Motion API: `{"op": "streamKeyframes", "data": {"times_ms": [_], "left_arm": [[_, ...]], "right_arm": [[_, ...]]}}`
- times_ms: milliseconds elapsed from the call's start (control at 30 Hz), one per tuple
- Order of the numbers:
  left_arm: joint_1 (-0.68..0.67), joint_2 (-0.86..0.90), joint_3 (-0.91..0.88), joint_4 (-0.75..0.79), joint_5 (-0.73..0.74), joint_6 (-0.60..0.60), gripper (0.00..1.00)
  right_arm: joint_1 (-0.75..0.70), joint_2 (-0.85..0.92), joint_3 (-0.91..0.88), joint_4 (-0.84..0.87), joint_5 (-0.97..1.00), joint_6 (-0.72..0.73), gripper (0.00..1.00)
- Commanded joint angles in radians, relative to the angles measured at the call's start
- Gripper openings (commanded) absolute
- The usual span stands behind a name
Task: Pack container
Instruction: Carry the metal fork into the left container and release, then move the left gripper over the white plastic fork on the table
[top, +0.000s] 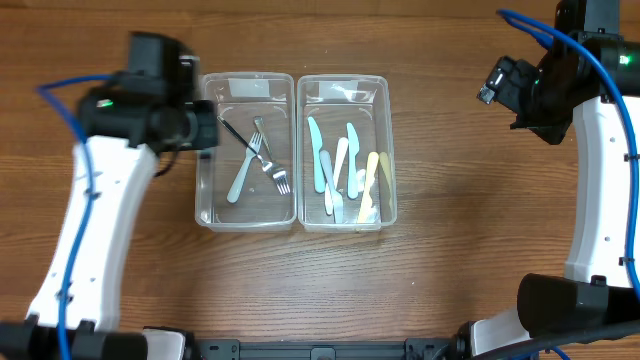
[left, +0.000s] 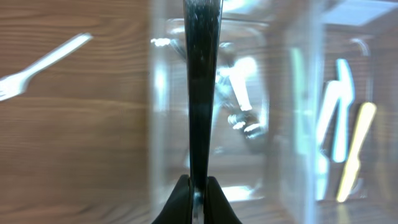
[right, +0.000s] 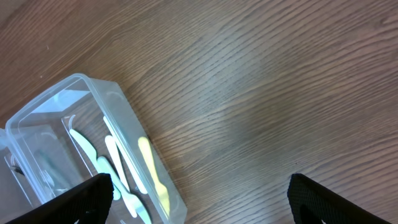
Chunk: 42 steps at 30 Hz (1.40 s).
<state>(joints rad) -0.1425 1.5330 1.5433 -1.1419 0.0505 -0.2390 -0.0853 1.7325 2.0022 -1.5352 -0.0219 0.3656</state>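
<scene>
Two clear plastic containers stand side by side. The left container holds metal forks. The right container holds several pastel plastic knives. My left gripper is at the left container's left rim. It is shut on a thin dark utensil that reaches over the forks. In the left wrist view the utensil runs straight up from the jaws. My right gripper is wide open and empty above bare table, right of the containers.
A pale fork shows over wood grain at the upper left of the left wrist view. The right container's corner and knives show in the right wrist view. Blue cables hang by both arms.
</scene>
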Motion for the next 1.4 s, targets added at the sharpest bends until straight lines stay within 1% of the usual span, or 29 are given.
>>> {"op": "streamKeyframes", "data": {"times_ms": [0, 100, 133, 167, 300, 367, 467, 533, 600, 667, 733, 767, 800, 900, 933, 967, 1000, 1033, 1100, 1133, 1167, 1200, 1267, 1367], "left_arm": [[-0.089, 0.091, -0.026, 0.049, 0.028, -0.102, 0.04], [-0.132, 0.185, -0.026, 0.066, 0.027, -0.098, 0.05], [-0.138, 0.211, -0.026, 0.07, 0.028, -0.098, 0.1], [-0.142, 0.231, -0.026, 0.074, 0.028, -0.098, 0.13], [-0.147, 0.329, -0.026, 0.082, 0.028, -0.098, 0.16], [-0.146, 0.359, -0.026, 0.083, 0.028, -0.098, 0.21], [-0.146, 0.367, -0.02, 0.096, 0.027, -0.06, 0.22], [-0.145, 0.355, 0.026, 0.077, 0.003, -0.019, 0.21], [-0.141, 0.335, 0.099, 0.037, -0.068, -0.013, 0.22], [-0.131, 0.309, 0.175, -0.002, -0.144, 0.003, 0.25], [-0.104, 0.276, 0.254, -0.037, -0.236, 0.021, 0.34], [-0.084, 0.262, 0.279, -0.044, -0.265, 0.023, 0.42], [-0.067, 0.252, 0.293, -0.045, -0.279, 0.023, 0.48], [0.046, 0.217, 0.314, -0.04, -0.285, 0.016, 0.53], [0.08, 0.216, 0.314, -0.042, -0.286, -0.004, 0.59], [0.127, 0.215, 0.314, -0.05, -0.285, -0.034, 0.63], [0.186, 0.218, 0.312, -0.061, -0.274, -0.071, 0.64], [0.27, 0.228, 0.309, -0.071, -0.233, -0.125, 0.64], [0.359, 0.245, 0.309, -0.091, -0.167, -0.237, 0.67], [0.396, 0.254, 0.309, -0.103, -0.131, -0.312, 0.74], [0.434, 0.266, 0.309, -0.119, -0.094, -0.413, 0.87], [0.474, 0.283, 0.308, -0.145, -0.057, -0.548, 1.0], [0.522, 0.31, 0.307, -0.189, -0.021, -0.729, 1.0], [0.555, 0.347, 0.296, -0.216, 0.008, -0.945, 1.0]], "right_arm": [[-0.002, -0.002, 0.001, 0.003, 0.0, -0.003, 0.92], [-0.002, -0.002, 0.001, 0.002, -0.006, -0.003, 0.92], [-0.002, -0.002, 0.001, 0.002, -0.007, -0.003, 0.92], [-0.002, -0.002, 0.001, 0.002, -0.007, -0.003, 0.92], [-0.002, -0.002, 0.001, 0.001, -0.007, -0.003, 0.92], [-0.002, -0.002, 0.001, -0.001, -0.007, -0.003, 0.92], [-0.002, -0.002, 0.001, -0.001, -0.006, -0.003, 0.92], [-0.002, -0.002, 0.001, -0.001, -0.006, -0.003, 0.92], [-0.002, -0.002, 0.001, -0.001, -0.006, -0.003, 0.92], [-0.002, -0.002, 0.001, -0.004, -0.006, -0.003, 0.92], [-0.002, -0.002, 0.001, -0.005, -0.006, -0.003, 0.92], [-0.002, -0.002, 0.001, -0.005, -0.006, -0.003, 0.92], [-0.002, -0.002, 0.001, -0.005, -0.006, -0.003, 0.92], [-0.002, -0.002, 0.001, -0.005, -0.006, -0.003, 0.92], [-0.002, -0.002, 0.001, -0.005, -0.006, -0.003, 0.92], [-0.002, -0.002, 0.001, -0.005, -0.006, -0.003, 0.92], [-0.002, -0.002, 0.001, -0.005, -0.006, -0.003, 0.92], [-0.002, -0.002, 0.001, -0.005, -0.006, -0.003, 0.92], [-0.002, -0.002, 0.001, -0.005, -0.006, -0.003, 0.92], [-0.002, -0.002, 0.001, -0.005, -0.006, -0.003, 0.92], [-0.002, -0.002, 0.001, -0.005, -0.006, -0.003, 0.92], [-0.002, -0.002, 0.001, -0.005, -0.006, -0.003, 0.92], [-0.002, -0.002, 0.001, -0.004, -0.006, -0.003, 0.92], [-0.002, -0.002, 0.001, -0.004, -0.006, -0.003, 0.92]]}}
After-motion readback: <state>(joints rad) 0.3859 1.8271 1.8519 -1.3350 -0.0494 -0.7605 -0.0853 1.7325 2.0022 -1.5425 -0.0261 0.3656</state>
